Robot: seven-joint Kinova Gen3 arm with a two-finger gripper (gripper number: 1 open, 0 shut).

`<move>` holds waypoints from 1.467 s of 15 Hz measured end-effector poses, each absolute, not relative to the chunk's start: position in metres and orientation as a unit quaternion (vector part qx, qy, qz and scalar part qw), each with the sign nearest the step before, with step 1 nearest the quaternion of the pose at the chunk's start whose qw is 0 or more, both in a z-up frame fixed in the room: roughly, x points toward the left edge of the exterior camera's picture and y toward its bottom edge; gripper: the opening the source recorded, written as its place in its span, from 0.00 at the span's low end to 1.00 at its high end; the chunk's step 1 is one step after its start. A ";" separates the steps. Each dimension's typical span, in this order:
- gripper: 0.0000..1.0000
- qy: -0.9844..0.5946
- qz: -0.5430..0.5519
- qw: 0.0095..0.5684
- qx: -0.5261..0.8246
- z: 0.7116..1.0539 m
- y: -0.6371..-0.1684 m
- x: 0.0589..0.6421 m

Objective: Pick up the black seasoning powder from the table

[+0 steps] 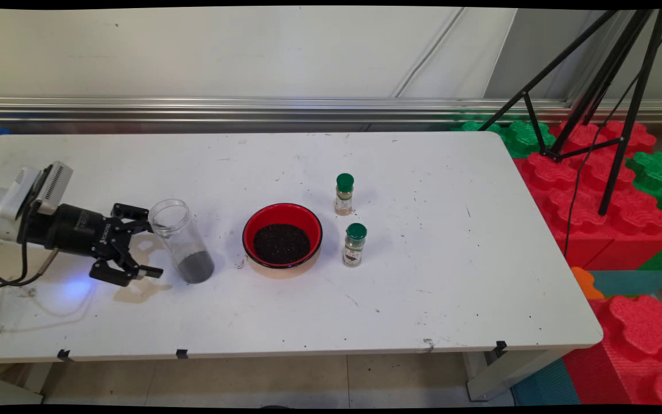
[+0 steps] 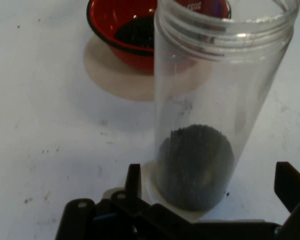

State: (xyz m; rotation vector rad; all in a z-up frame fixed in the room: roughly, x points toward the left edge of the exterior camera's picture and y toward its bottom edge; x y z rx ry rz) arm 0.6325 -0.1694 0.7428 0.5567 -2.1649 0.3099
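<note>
In the main view, the gripper (image 1: 146, 248) is reaching in low over the white counter (image 1: 434, 287), its jaws standing spread and released, holding nothing. Just ahead of its fingertips a clear plastic jar (image 1: 182, 240) is standing with no lid, its long axis running near vertical and its open mouth pointing up, leaning slightly back toward the gripper in the picture. A layer of dark grains is lying in the jar's bottom. One finger is sitting beside the jar's upper part and the other near its base; whether either is touching cannot be told. Beyond the jar, farther from the gripper, a red bowl (image 1: 282, 234) with a black rim is holding more dark grains. Past the bowl, two small spice bottles with green caps are standing upright, one (image 1: 343, 194) farther back and one (image 1: 354, 245) nearer the counter's front edge.

In the hand view, the gripper (image 2: 210, 192) is facing the jar (image 2: 215, 100), which is rising between the spread fingers with clear gaps on both sides. The bowl (image 2: 121, 31) is showing behind the jar, partly cut off at the top.
</note>
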 end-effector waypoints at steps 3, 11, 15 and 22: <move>1.00 -0.861 0.121 0.442 0.218 0.737 -0.174 0.630; 1.00 -0.847 0.116 0.474 0.211 0.721 -0.184 0.629; 1.00 -0.837 0.111 0.492 0.210 0.713 -0.187 0.627; 1.00 -0.823 0.109 0.518 0.208 0.699 -0.195 0.621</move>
